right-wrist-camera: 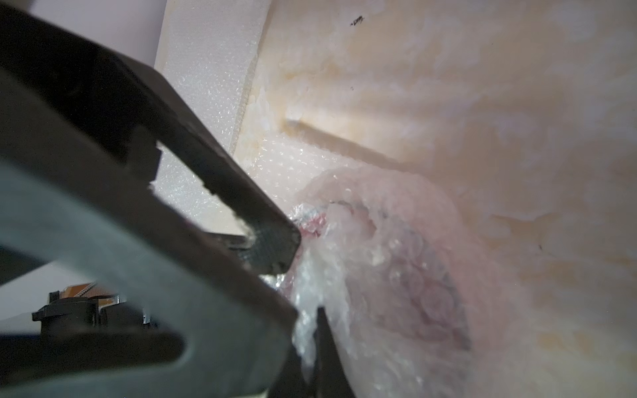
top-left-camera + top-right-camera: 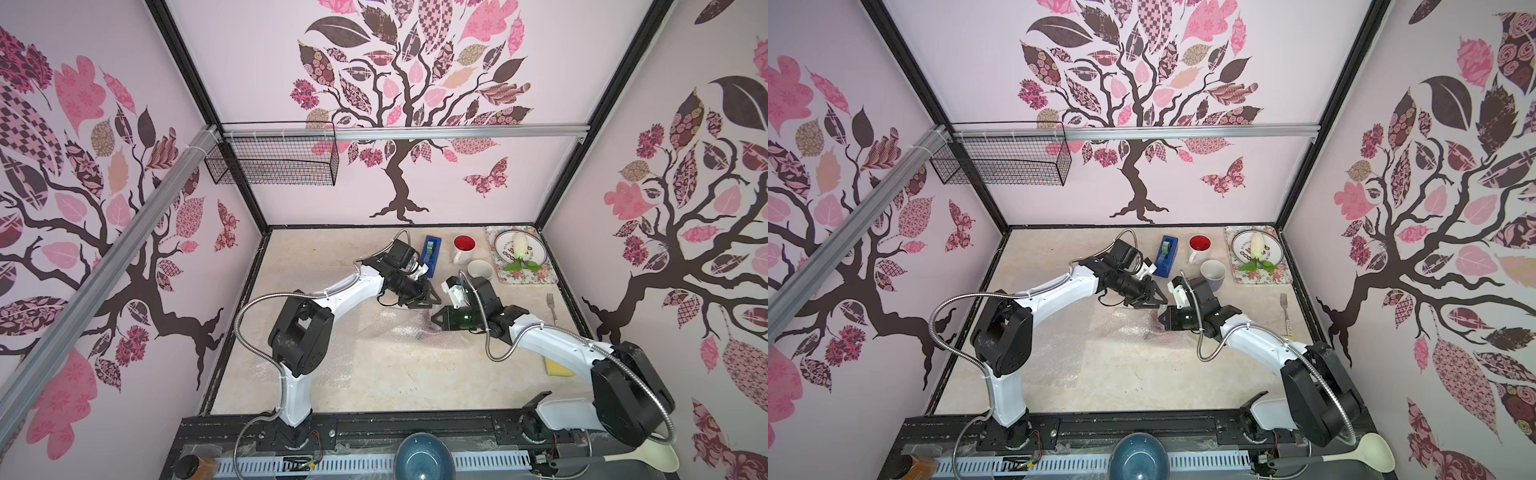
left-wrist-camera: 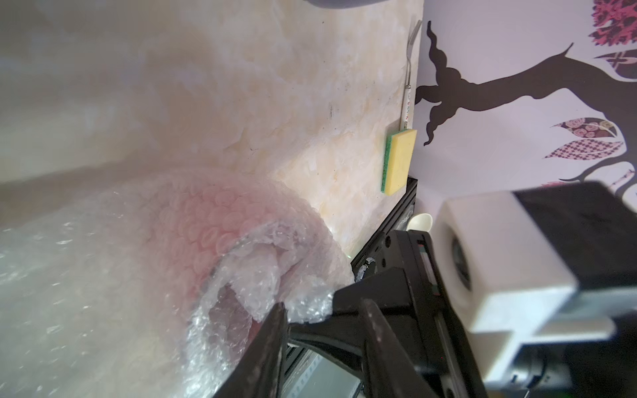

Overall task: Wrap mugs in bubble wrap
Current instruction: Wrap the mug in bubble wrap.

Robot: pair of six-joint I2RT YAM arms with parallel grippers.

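Note:
A red mug [image 3: 213, 224] lies on its side at the table's middle, rolled inside a clear bubble wrap sheet [image 2: 399, 330]; only a pink glow shows through the bubble wrap [image 1: 424, 286]. My right gripper [image 2: 435, 319] is shut on a crumpled end of the bubble wrap at the mug's mouth. My left gripper [image 2: 433, 301] hovers just behind it with its jaws apart, one fingertip [image 3: 275, 310] touching the same crumpled end. The white mug with a red inside [image 2: 464, 248] and the lavender mug [image 2: 481, 270] stand upright at the back right.
A blue tape dispenser [image 2: 431, 249] stands behind the left arm. A floral tray [image 2: 525, 279] holds a plate at the back right. A fork [image 2: 552, 308] and a yellow sponge [image 2: 559, 368] lie along the right edge. Another bubble wrap sheet [image 2: 320, 365] lies front left. A blue bowl [image 2: 424, 457] sits in front.

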